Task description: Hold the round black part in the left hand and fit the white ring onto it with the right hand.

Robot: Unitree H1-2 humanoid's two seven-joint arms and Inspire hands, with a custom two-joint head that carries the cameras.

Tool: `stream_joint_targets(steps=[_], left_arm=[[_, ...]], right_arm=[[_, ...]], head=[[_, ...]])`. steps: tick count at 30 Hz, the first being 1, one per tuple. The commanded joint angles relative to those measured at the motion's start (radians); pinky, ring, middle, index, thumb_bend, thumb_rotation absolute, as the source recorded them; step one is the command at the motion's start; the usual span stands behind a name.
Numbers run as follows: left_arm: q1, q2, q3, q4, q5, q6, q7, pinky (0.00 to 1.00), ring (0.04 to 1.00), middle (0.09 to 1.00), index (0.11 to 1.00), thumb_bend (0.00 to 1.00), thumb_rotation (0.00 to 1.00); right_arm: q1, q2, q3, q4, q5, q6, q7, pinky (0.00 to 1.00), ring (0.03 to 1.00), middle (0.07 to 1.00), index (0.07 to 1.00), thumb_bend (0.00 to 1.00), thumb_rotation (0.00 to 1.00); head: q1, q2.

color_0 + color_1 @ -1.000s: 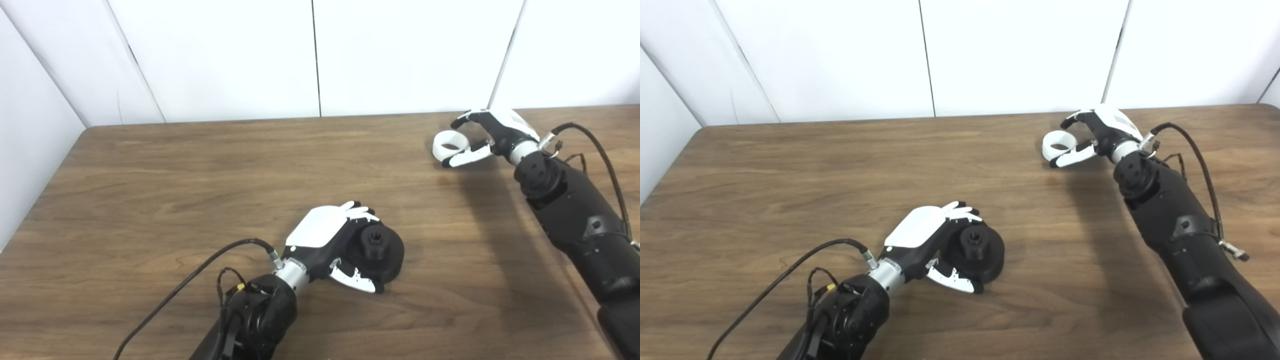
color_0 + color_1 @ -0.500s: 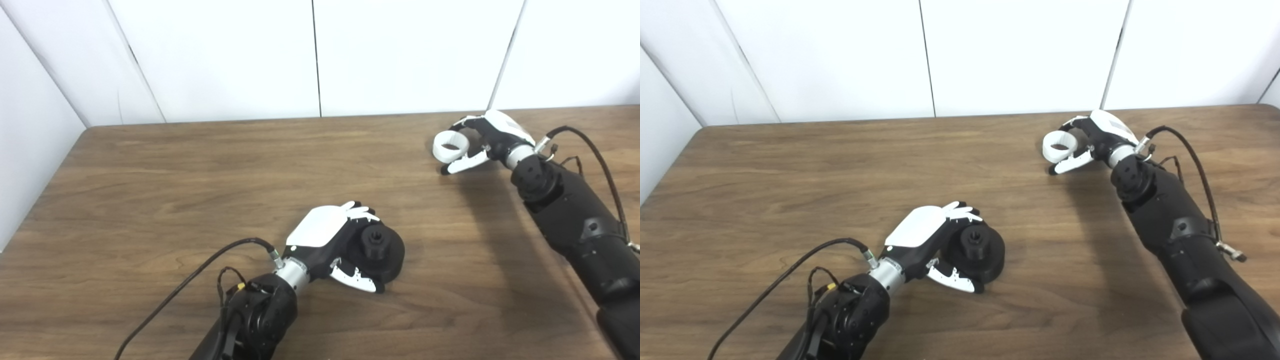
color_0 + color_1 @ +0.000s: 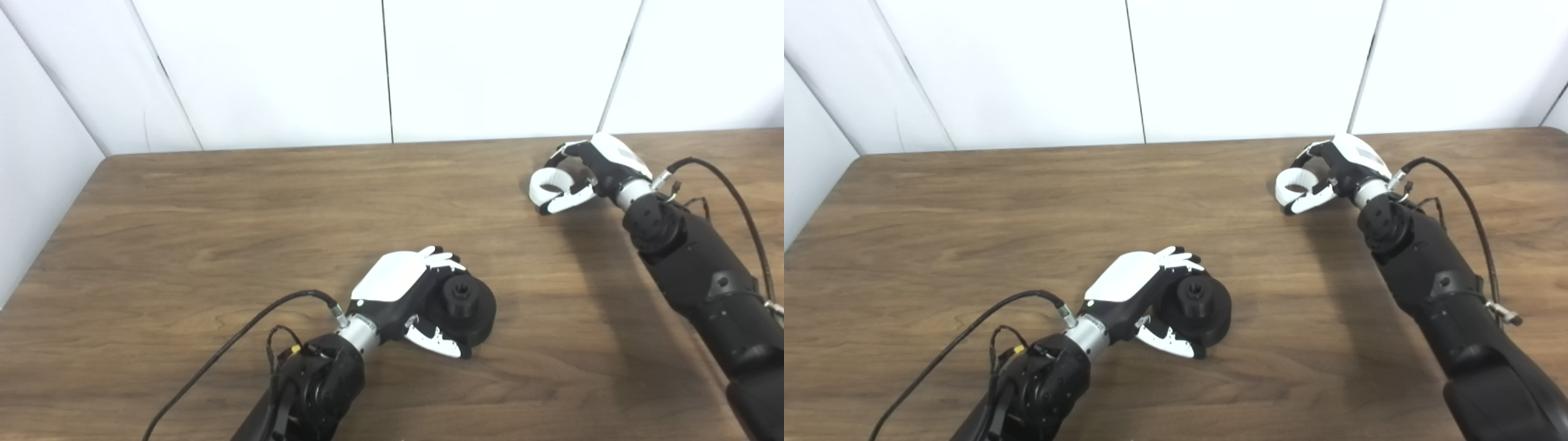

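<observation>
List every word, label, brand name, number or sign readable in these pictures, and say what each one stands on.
There is none to read.
The round black part in the left hand shows no lettering.
The white ring in the right hand is plain.
The wooden table and the white wall panels carry no label or sign.
Any small marks on the arms are too blurred to tell.
</observation>
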Motion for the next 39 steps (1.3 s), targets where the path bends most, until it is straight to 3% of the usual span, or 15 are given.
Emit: stream_joint_targets(steps=[1, 25, 39], left_arm=[[0.006, 0.002, -0.022, 0.023, -0.012, 0.021, -0.068, 0.87, 0.971, 0.910, 0.753, 0.95, 0.29], [0.000, -0.001, -0.022, 0.036, -0.016, 0.015, -0.062, 0.88, 0.977, 0.917, 0.754, 0.95, 0.29], [-0.002, -0.003, -0.021, 0.041, -0.017, 0.016, -0.062, 0.88, 0.975, 0.913, 0.753, 0.94, 0.29]], right_arm=[[-0.037, -0.009, -0.010, -0.005, -0.003, -0.025, -0.022, 0.85, 0.948, 0.874, 0.497, 0.53, 0.14], [-0.034, -0.014, -0.019, -0.012, 0.006, -0.025, -0.032, 0.83, 0.941, 0.865, 0.491, 0.52, 0.14], [-0.013, -0.024, -0.028, -0.095, 0.007, -0.008, -0.003, 0.82, 0.937, 0.858, 0.490, 0.52, 0.14]], head=[[0.001, 0.002], [-0.003, 0.004], [-0.005, 0.004]])
